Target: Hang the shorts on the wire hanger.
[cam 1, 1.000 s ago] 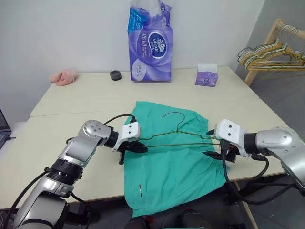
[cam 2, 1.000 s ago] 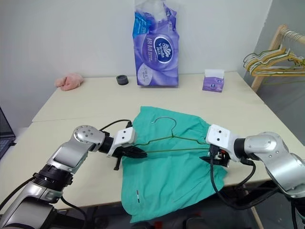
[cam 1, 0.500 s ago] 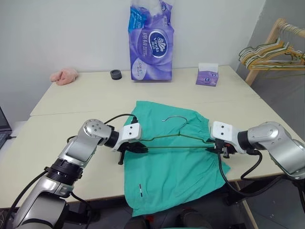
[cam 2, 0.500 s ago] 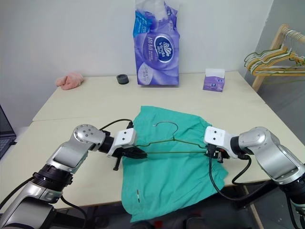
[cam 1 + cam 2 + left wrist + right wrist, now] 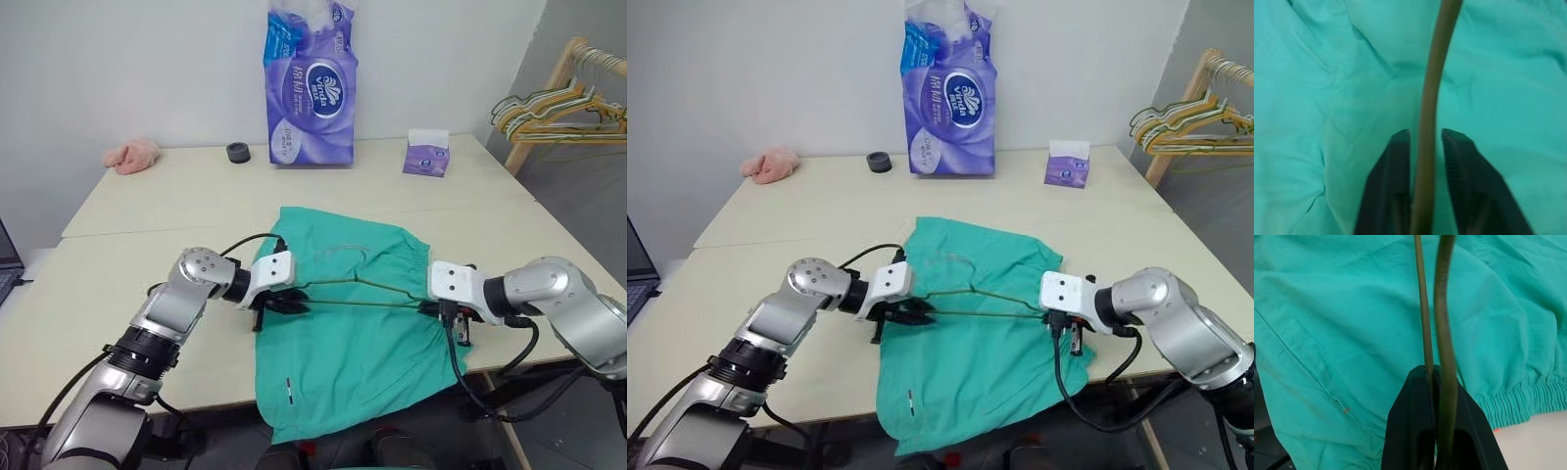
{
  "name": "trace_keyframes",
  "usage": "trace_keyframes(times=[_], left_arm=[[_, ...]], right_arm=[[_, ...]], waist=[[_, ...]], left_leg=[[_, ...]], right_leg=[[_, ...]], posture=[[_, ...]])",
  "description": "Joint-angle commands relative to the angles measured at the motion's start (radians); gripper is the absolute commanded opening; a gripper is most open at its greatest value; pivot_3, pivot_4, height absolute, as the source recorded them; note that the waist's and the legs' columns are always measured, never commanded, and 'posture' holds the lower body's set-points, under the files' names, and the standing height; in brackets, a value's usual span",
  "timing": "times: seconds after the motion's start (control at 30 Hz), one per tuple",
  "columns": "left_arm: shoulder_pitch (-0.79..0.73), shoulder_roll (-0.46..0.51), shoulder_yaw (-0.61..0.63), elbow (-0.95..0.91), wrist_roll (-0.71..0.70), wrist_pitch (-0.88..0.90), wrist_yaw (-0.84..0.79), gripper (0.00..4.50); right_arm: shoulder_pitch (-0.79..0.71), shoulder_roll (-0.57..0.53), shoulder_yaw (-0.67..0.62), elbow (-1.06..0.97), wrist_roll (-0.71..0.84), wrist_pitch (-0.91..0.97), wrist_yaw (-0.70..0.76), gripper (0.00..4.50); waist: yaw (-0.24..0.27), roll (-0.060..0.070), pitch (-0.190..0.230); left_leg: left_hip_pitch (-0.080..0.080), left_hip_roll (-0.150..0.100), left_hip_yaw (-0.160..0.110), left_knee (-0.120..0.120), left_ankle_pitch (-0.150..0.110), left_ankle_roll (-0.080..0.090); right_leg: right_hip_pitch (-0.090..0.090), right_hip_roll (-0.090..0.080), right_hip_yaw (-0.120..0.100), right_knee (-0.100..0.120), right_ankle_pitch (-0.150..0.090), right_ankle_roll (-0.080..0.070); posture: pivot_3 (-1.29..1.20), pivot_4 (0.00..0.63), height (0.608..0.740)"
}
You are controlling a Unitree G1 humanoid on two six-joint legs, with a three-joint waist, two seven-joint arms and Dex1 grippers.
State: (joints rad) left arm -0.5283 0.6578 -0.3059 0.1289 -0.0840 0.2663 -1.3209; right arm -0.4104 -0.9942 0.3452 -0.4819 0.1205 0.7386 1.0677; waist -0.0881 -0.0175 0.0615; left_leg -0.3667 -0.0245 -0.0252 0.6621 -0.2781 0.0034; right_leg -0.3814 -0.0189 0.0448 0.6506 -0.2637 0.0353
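Note:
The teal shorts (image 5: 358,338) lie flat on the table (image 5: 147,211), one leg hanging over the near edge. The thin wire hanger (image 5: 364,291) lies across their upper part, its hook (image 5: 343,249) tipped low over the fabric. My left gripper (image 5: 297,301) is at the hanger's left corner. In the left wrist view its fingers (image 5: 1393,186) stand slightly apart, the wire (image 5: 1429,122) running between them with small gaps. At the right corner my right gripper (image 5: 443,311) is shut on the hanger, one wire (image 5: 1444,333) running into its closed tips, the other passing over the fingers.
A tall purple tissue pack (image 5: 310,83), a black tape roll (image 5: 237,154), a small purple tissue box (image 5: 425,155) and a pink cloth (image 5: 130,155) stand along the far side. A wooden rack with bunched hangers (image 5: 558,106) is at the right.
My right gripper has closed on the hanger's right corner and sunk a little. The left gripper's fingers have parted around the wire. The hook has tipped down towards the shorts.

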Motion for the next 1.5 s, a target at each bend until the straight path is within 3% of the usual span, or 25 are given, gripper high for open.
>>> trace_keyframes(times=[0.03, 0.1, 0.37, 0.53, 0.9, 1.0, 1.17, 1.5], left_arm=[[-0.016, -0.042, 0.053, -0.017, -0.047, -0.019, 0.047, 2.29], [-0.027, -0.06, 0.096, 0.019, -0.055, -0.05, 0.094, 2.86], [-0.073, -0.066, 0.227, 0.136, -0.123, 0.007, 0.185, 2.86], [-0.106, -0.068, 0.3, 0.236, -0.163, 0.062, 0.232, 2.86], [-0.011, -0.058, 0.225, 0.044, -0.256, 0.19, 0.061, 2.86], [-0.015, -0.054, 0.213, 0.032, -0.256, 0.178, 0.033, 2.86], [-0.061, -0.078, 0.19, 0.055, -0.179, -0.008, 0.058, 2.86], [-0.096, -0.081, 0.193, 0.126, -0.152, -0.114, 0.072, 2.86]], right_arm=[[0.009, 0.0, -0.048, -0.056, 0.025, -0.001, -0.001, 0.0], [0.034, -0.007, -0.08, -0.055, 0.035, 0.01, -0.007, 0.0], [0.196, -0.025, -0.268, -0.074, 0.102, 0.09, -0.053, 0.0], [0.386, 0.035, -0.467, -0.103, 0.156, 0.183, -0.14, 0.0], [0.703, 0.229, -0.84, -0.149, 0.26, 0.372, -0.273, 0.0], [0.732, 0.259, -0.866, -0.148, 0.276, 0.403, -0.304, 0.0], [0.75, 0.282, -0.88, -0.14, 0.305, 0.467, -0.342, 0.0], [0.753, 0.209, -0.815, -0.145, 0.355, 0.501, -0.341, 0.0]], waist=[[0.0, 0.0, 0.0], [0.002, 0.0, 0.0], [0.003, -0.001, 0.0], [0.004, -0.002, 0.001], [0.0, -0.002, 0.001], [-0.003, -0.001, 0.001], [-0.008, -0.001, 0.001], [-0.01, -0.001, 0.003]], left_leg=[[0.0, 0.0, 0.0, 0.0, 0.0, 0.0], [0.0, 0.0, 0.0, 0.0, 0.0, 0.0], [0.0, 0.0, 0.0, 0.0, 0.0, 0.0], [0.0, 0.0, -0.001, 0.0, 0.0, 0.0], [0.0, 0.0, 0.0, 0.0, -0.001, -0.001], [0.001, 0.0, 0.0, 0.0, -0.001, -0.001], [0.001, 0.0, 0.001, 0.0, -0.001, -0.001], [0.001, 0.0, 0.001, 0.0, -0.001, -0.001]], right_leg=[[0.0, 0.0, 0.0, 0.0, 0.0, 0.0], [0.0, 0.0, 0.0, 0.0, 0.0, -0.001], [0.0, 0.0, -0.001, 0.0, 0.001, -0.002], [0.0, 0.0, -0.001, 0.001, 0.001, -0.002], [0.001, 0.0, 0.0, 0.001, 0.001, -0.001], [0.001, 0.0, 0.001, 0.001, 0.0, 0.001], [0.002, 0.0, 0.001, 0.001, 0.0, 0.001], [0.002, 0.001, 0.001, 0.0, 0.0, 0.002]], posture=[[-0.16, 0.033, 0.74], [-0.16, 0.032, 0.74], [-0.16, 0.032, 0.74], [-0.18, 0.035, 0.74], [-0.22, 0.048, 0.74], [-0.22, 0.049, 0.74], [-0.21, 0.05, 0.74], [-0.2, 0.053, 0.74]])
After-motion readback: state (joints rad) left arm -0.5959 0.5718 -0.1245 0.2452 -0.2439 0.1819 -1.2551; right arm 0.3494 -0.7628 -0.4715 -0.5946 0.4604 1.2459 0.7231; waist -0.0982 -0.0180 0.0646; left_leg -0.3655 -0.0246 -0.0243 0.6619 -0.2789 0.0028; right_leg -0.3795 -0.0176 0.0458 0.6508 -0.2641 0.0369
